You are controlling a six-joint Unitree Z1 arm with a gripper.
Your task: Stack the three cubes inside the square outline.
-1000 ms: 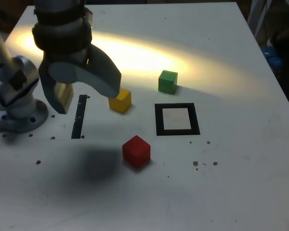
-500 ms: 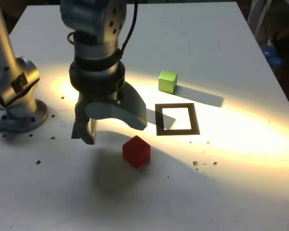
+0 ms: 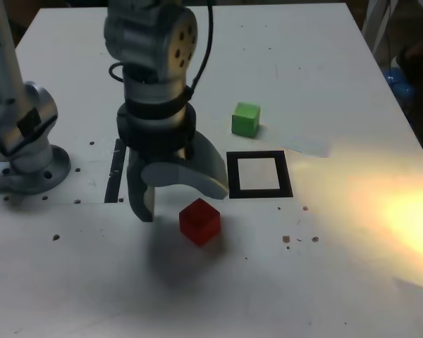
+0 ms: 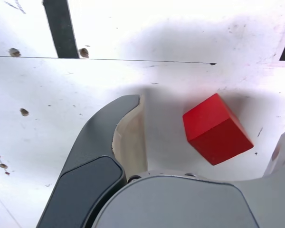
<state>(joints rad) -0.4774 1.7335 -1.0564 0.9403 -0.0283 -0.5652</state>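
Gripper [image 3: 180,197] spread wide, empty, just above red cube [image 3: 199,221]. Square outline [image 3: 259,174] beyond cube, vacant; green cube [image 3: 245,119] behind outline.

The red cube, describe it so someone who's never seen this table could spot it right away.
On the white table, find the square outline of black tape. The red cube sits just in front of it, toward the exterior view's left, below the open gripper fingers. It is the only red block; the green cube lies beyond the outline.

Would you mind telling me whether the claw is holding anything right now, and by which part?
Nothing is held: the claw is open above the red cube, not touching it.
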